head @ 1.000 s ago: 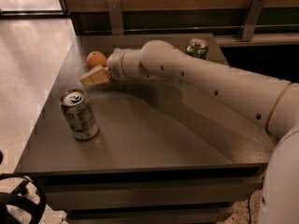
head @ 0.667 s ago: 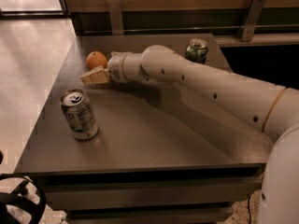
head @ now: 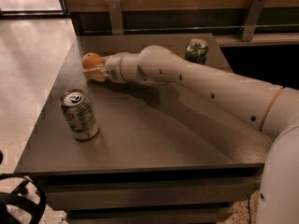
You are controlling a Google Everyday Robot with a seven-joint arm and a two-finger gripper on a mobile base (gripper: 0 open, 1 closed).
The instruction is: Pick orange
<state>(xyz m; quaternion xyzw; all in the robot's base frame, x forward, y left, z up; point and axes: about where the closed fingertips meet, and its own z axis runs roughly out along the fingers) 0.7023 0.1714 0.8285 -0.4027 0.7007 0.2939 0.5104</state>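
The orange (head: 90, 59) is a small round fruit at the far left of the dark grey table (head: 154, 139). My gripper (head: 95, 72) reaches across the table from the right and is closing around the orange, low over the tabletop. The gripper's tan tip hides the lower part of the orange. The white arm (head: 201, 85) stretches from the lower right corner to the gripper.
A white drink can (head: 78, 114) stands upright near the table's front left. A green can (head: 196, 50) stands at the far right, behind the arm. A wooden wall with metal brackets runs behind the table. Pale floor lies to the left.
My gripper has moved a little farther back and left, closing the gap to the orange; it is now closing around it. The cans have not moved.
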